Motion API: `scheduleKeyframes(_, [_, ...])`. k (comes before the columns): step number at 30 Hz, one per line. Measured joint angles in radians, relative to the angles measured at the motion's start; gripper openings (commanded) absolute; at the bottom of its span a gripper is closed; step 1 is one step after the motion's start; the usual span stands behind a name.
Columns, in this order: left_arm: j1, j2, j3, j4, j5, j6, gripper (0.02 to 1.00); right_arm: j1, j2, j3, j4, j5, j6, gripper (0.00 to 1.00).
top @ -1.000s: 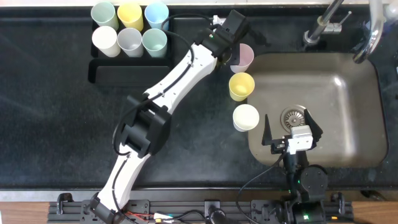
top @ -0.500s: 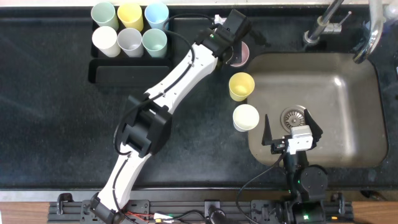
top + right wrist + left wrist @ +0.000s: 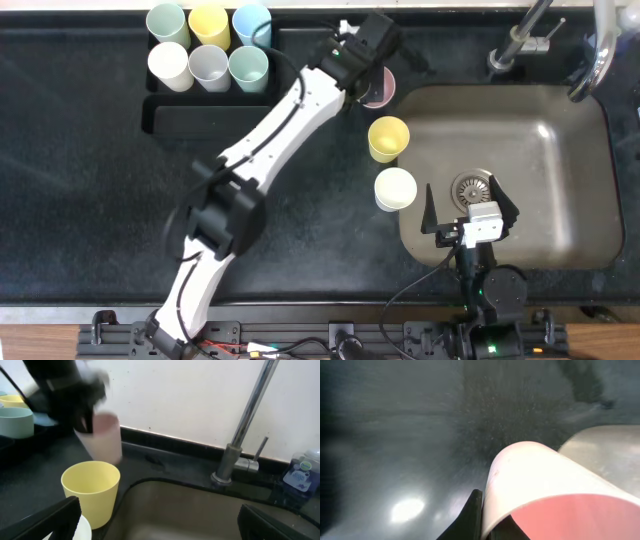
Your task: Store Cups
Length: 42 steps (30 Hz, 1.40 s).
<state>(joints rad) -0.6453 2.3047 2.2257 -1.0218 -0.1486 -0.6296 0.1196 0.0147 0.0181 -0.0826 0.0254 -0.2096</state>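
Note:
My left gripper [image 3: 368,72] is shut on the rim of a pink cup [image 3: 380,90] at the sink's far left corner. In the left wrist view the pink cup [image 3: 545,485] is close up, with one dark finger [image 3: 471,517] against its wall. From the right wrist view the pink cup [image 3: 106,440] hangs tilted above the counter under the left gripper [image 3: 75,390]. A yellow cup [image 3: 388,138] and a white cup [image 3: 395,188] stand upright on the counter by the sink's left edge. My right gripper [image 3: 470,215] stands open over the sink, holding nothing.
A black tray [image 3: 200,112] at the back left holds several upright cups [image 3: 208,45]. The steel sink [image 3: 560,170] fills the right side, with a faucet [image 3: 520,40] behind it. A soap bottle [image 3: 302,475] stands by the faucet [image 3: 245,435].
The left gripper has closed on the pink cup, lifted it and drawn it slightly left and back. The left arm has risen. The right arm has not moved.

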Motion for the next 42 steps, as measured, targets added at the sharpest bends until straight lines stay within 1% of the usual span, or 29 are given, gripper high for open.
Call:
scheduleKeyframes(4, [0.020, -0.138, 0.000, -0.090, -0.045, 0.000, 0.034, 0.000, 0.000, 0.000, 0.000, 0.000, 0.000, 0.996])
scheduleKeyframes(7, [0.068, -0.256, -0.008, -0.137, -0.077, -0.008, 0.034, 0.000, 0.000, 0.000, 0.000, 0.000, 0.000, 0.996])
scheduleKeyframes(9, [0.113, -0.332, -0.042, -0.138, -0.090, -0.012, 0.034, 0.000, 0.000, 0.000, 0.000, 0.000, 0.000, 0.996])
scheduleKeyframes(13, [0.240, -0.494, -0.199, -0.140, -0.107, -0.019, 0.034, 0.000, 0.000, 0.000, 0.000, 0.000, -0.001, 0.996])
scheduleKeyframes(18, [0.393, -0.594, -0.398, -0.143, -0.105, 0.013, 0.034, 0.000, 0.000, 0.000, 0.000, 0.000, 0.000, 0.996])
scheduleKeyframes(24, [0.537, -0.598, -0.504, -0.123, -0.064, 0.177, 0.036, 0.000, 0.000, 0.000, 0.000, 0.000, 0.000, 0.993])
scheduleKeyframes(32, [0.731, -0.598, -0.520, -0.105, 0.048, 0.520, 0.036, 0.000, 0.000, 0.000, 0.000, 0.000, -0.001, 0.993])
scheduleKeyframes(36, [0.768, -0.589, -0.526, -0.098, 0.096, 0.655, 0.036, 0.000, 0.000, 0.000, 0.000, 0.000, 0.000, 0.996])
scheduleKeyframes(42, [0.770, -0.556, -0.610, -0.050, 0.132, 0.740, 0.036, 0.000, 0.000, 0.000, 0.000, 0.000, 0.000, 0.996])
